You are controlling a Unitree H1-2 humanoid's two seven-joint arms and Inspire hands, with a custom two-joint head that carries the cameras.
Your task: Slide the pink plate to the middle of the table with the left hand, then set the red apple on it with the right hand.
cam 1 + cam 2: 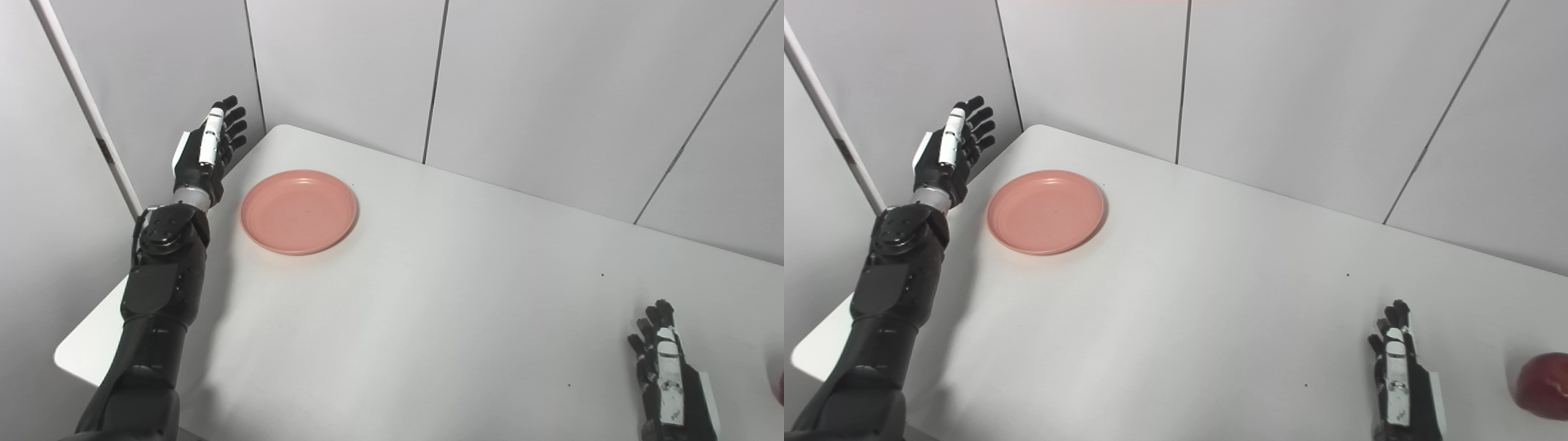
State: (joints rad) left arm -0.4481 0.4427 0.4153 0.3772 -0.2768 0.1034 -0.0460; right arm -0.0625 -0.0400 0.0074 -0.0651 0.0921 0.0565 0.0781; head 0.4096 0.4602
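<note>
The pink plate (299,211) lies empty on the white table (429,294), near its far left corner. My left hand (208,150) is open with fingers straight, raised at the table's left edge, just left of the plate and not touching it. My right hand (1399,383) is open and empty, low at the front right of the table. The red apple (1543,386) sits on the table at the right edge of the right eye view, a little right of my right hand; in the left eye view only a sliver of the apple (781,386) shows.
Grey panel walls (520,92) stand close behind the table and along its left side. The table's rounded front left corner (67,358) is beside my left arm.
</note>
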